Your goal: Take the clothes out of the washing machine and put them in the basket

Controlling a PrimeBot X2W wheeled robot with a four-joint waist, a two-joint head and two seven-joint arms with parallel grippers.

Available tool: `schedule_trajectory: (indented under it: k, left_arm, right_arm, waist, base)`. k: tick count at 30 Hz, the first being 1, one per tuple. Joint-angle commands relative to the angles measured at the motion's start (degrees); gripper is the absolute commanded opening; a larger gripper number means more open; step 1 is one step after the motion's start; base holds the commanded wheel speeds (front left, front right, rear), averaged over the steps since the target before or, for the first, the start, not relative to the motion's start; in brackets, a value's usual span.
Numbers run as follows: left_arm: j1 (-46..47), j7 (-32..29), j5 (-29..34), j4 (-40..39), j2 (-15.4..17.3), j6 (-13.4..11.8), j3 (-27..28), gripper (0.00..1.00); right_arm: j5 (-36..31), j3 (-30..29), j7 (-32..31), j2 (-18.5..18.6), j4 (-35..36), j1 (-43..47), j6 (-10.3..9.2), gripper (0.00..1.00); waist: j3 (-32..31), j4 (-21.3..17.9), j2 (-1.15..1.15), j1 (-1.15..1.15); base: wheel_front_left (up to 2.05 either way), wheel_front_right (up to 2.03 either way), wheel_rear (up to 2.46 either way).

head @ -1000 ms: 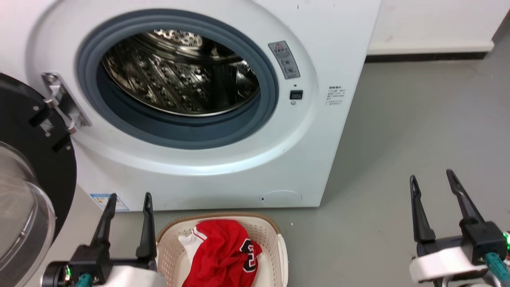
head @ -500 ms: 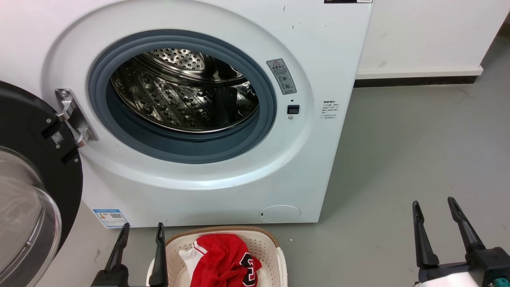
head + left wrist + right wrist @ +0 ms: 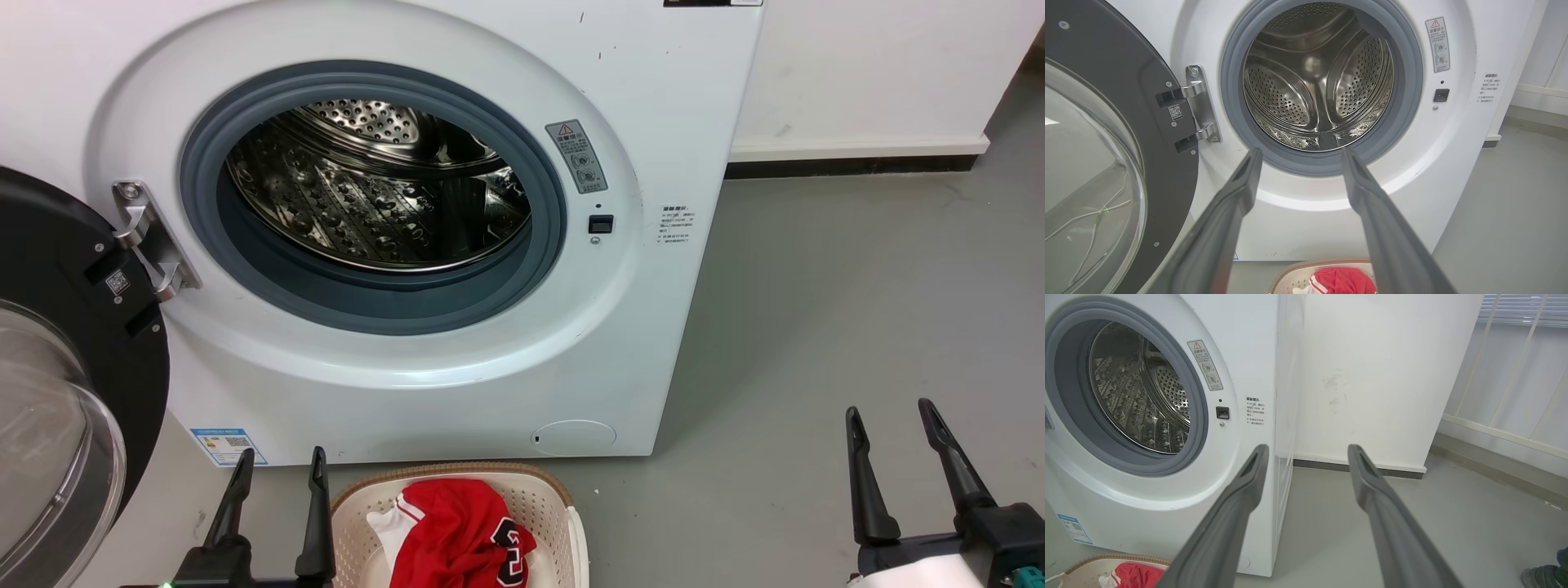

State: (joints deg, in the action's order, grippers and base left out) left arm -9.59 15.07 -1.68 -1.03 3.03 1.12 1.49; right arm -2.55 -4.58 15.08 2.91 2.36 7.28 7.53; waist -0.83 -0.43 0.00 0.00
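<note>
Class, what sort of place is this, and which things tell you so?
Probably a laundry or utility room: a white front-loading washing machine stands on a grey floor by a plain white wall, with a basket holding red clothes in front of it.

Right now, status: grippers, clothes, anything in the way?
Left gripper open, empty. Right gripper open, empty. Clothes in basket; drum bare steel. Door swung open at left.

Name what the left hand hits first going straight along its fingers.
Probably the large white front-loading washing machine: the left hand aims low on its grey rubber porthole rim, perhaps clearing into the steel drum. Depth unclear.
</note>
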Motion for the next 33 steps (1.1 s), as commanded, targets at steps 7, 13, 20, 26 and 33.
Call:
schedule_trajectory:
  k: [7, 13, 20, 26, 33]
  left_arm:
    - [0.4, 0.1, 0.1, 0.2, -0.1, 0.3, 0.3, 1.00]
    - [0.6, 0.1, 0.1, 0.4, -0.1, 0.2, 0.4, 1.00]
    - [0.8, 0.1, -0.2, 0.7, -0.2, 0.4, 0.6, 1.00]
    - [0.2, 0.0, -0.6, 1.4, 0.0, 0.4, 0.8, 0.00]
    - [1.1, -1.8, -6.6, 3.8, -0.1, 0.8, 1.2, 0.00]
  right_arm:
    - [-0.4, 0.5, 0.1, -0.1, -0.3, -0.7, -0.08, 1.00]
    - [-0.3, 0.3, 0.1, -0.1, -0.2, -0.9, -0.08, 1.00]
    - [-0.4, 0.3, 0.1, -0.1, -0.3, -1.1, -0.08, 1.00]
    - [0.3, 0.3, -0.1, 0.0, -0.9, -0.1, 0.00, 0.00]
    - [6.9, 0.6, -1.2, 0.1, -2.9, -0.3, 0.01, 0.00]
  waist:
    - [0.0, -0.2, 0.00, 0.00]
    - [0.0, -0.2, 0.00, 0.00]
    - [0.0, -0.1, 0.00, 0.00]
    - [0.0, -0.2, 0.00, 0.00]
    - [0.0, -0.2, 0.00, 0.00]
  base:
    - [0.00, 0.00, 0.00]
    - [0.00, 0.00, 0.00]
    - [0.00, 0.00, 0.00]
    - [0.00, 0.00, 0.00]
    - [0.00, 0.00, 0.00]
